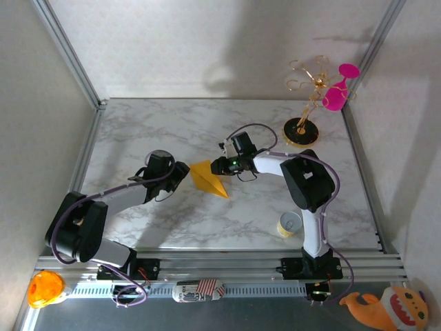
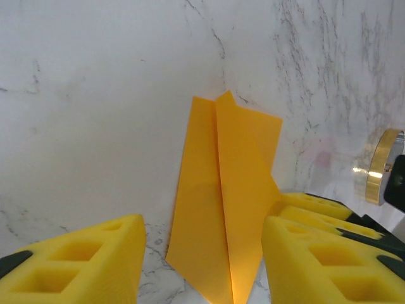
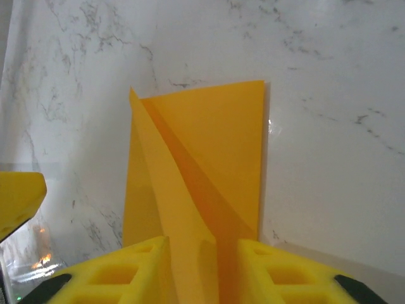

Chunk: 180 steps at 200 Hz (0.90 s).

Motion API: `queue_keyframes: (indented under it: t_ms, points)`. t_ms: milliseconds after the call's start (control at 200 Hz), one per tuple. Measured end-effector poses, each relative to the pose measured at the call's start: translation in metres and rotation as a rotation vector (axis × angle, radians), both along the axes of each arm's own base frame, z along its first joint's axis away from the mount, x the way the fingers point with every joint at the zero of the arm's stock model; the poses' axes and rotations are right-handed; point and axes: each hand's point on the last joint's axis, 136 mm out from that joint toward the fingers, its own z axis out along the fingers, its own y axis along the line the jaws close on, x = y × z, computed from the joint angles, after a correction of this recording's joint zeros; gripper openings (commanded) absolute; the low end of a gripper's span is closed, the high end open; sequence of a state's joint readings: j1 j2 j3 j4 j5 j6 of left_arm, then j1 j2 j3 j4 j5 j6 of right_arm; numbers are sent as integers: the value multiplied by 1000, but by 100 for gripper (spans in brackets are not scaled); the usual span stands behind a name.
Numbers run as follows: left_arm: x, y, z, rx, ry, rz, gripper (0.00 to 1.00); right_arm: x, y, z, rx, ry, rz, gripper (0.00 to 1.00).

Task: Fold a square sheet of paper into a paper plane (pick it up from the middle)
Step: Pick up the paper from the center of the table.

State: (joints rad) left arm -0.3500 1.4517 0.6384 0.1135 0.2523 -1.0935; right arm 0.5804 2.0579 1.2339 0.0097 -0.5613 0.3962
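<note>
Two pincers meet at the paper (image 1: 208, 178) in the middle of the table (image 1: 172, 124). The left pincer (image 1: 180, 172) comes at it from one side and the right pincer (image 1: 219, 165) from the other.

Nothing lies between either pincer and the paper. A gold stand (image 1: 301, 131) hung with pink glasses (image 1: 336, 96) is beyond the right pincer, toward the far right corner and well apart from it. Its gold base shows at the edge of the left wrist view (image 2: 380, 166). A tin can (image 1: 289, 224) stands by the right arm's upright link, behind that pincer. An orange toy (image 1: 43, 288) and a plush (image 1: 389, 307) lie off the table, past the near rail (image 1: 227, 265).

Bare marble stretches ahead of the left pincer and beyond both pincers to the far edge. The side edges are well off.

From its near-left base the left arm lies low, forearm slanting up toward the centre. The right arm rises from its base, bends at a high elbow and reaches left.

The left pincer (image 2: 201, 225) is spread wide and grips nothing. The paper (image 2: 234, 177) lies on the marble in its gap, folded along a centre crease, pointed end nearest the camera. The right pincer (image 3: 202, 244) is drawn close, and the raised fold of the paper (image 3: 209, 139) fills the narrow gap between its fingers (image 3: 126, 272), not yet pinched.
</note>
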Motion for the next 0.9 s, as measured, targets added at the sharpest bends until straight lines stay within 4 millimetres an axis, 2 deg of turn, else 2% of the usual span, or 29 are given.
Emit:
queue_keyframes:
  t_ms: [200, 371, 481, 616, 746, 901]
  points:
    - [0, 0, 0, -1, -3, 0, 52, -5, 4, -4, 24, 32, 30, 26]
    - [0, 0, 0, -1, -3, -1, 52, -8, 8, 1, 58, 36, 52, 11]
    - [0, 0, 1, -1, -4, -1, 52, -6, 11, 5, 80, 33, 54, 6]
    - [3, -4, 17, -31, -56, -12, 54, -3, 9, 10, 113, 24, 40, 3]
    - [4, -11, 37, -85, -146, -46, 62, 0, 0, 36, 177, 6, 2, 2]
    - [5, -28, 61, -158, -257, -117, 71, 11, -7, 95, 309, -59, -47, 2]
